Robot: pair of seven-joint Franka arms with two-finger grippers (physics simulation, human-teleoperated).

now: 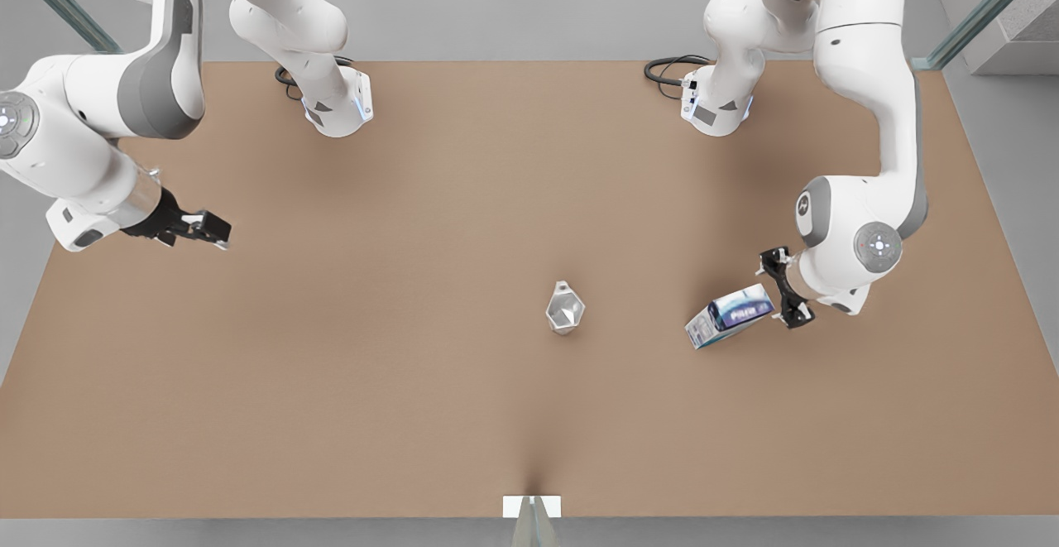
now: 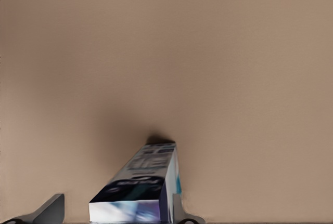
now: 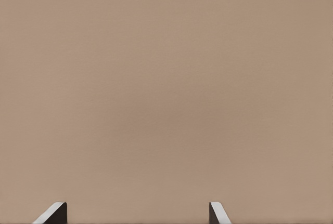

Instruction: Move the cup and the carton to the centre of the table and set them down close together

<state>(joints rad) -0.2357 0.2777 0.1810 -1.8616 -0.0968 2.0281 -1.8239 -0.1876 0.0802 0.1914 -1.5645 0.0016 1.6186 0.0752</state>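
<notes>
In the front view, the cup (image 1: 565, 308) is sitting near the middle of the worktop (image 1: 331, 365), slightly toward that view's right, with bare tan surface lying open all around it. The carton (image 1: 730, 315) is lying further to that view's right, well apart from the cup, tilted, with its pale printed end pointing toward the cup. The left end effector (image 1: 784, 289) is sitting at the carton's far end, its fingers spread wide on either side of that end; whether they are touching the carton cannot be told from here. The strip between carton and cup is lying free. The right end effector (image 1: 207, 228) is hanging near the edge at that view's left, fingers parted and holding nothing, with that arm waiting well away from both things. The near edge is running along the bottom, far from the cup and carton.

In the left wrist view, the carton (image 2: 143, 185) is reaching away between the two fingertips (image 2: 49, 208). One fingertip is standing clear of the carton's side with a gap showing; the other is lying just beside the carton. Beyond the carton, open worktop (image 2: 166, 52) is stretching out.

In the right wrist view, two fingertips (image 3: 52, 213) are standing wide apart over plain worktop (image 3: 166, 89).
</notes>
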